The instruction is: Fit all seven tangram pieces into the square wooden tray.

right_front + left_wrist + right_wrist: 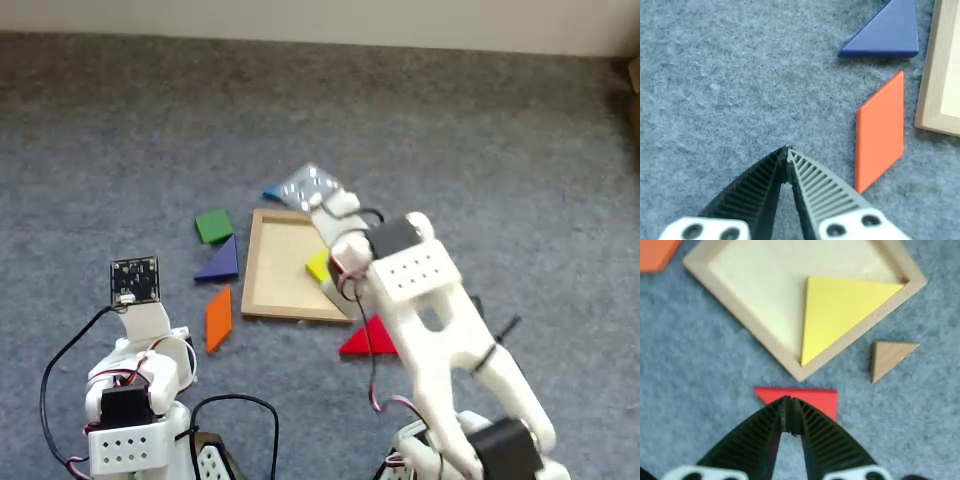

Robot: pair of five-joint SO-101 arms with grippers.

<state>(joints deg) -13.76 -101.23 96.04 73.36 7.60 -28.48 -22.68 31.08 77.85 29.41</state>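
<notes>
**One piece in the tray, six outside it, both grippers closed**

Nearest the arms' bases, the left gripper (786, 154) hangs over bare grey carpet (450, 130). Its two ribbed fingers are pressed together at the tips, with nothing between them. The right gripper (789, 407) is likewise pinched closed on nothing visible. Its tips sit over the near edge of the red triangle (810, 396), though contact cannot be judged.

The red triangle lies on the carpet just outside the near corner of the square wooden tray (280, 262). On the left arm's side, the orange parallelogram (880, 130) lies flat, near the tray's rim but apart from it.

Inside the tray, the yellow triangle (835, 310) lies flat. Its long edge is against one rim and one tip is tucked into the near corner. A small wood-coloured triangle (887, 356) rests on the carpet just outside that same rim.

Farther out, the dark blue triangle (890, 32) lies beside the tray's left rim. The green square (213, 226) lies beyond it. Past the tray's far edge, a light blue piece (272, 192) is partly covered.
</notes>
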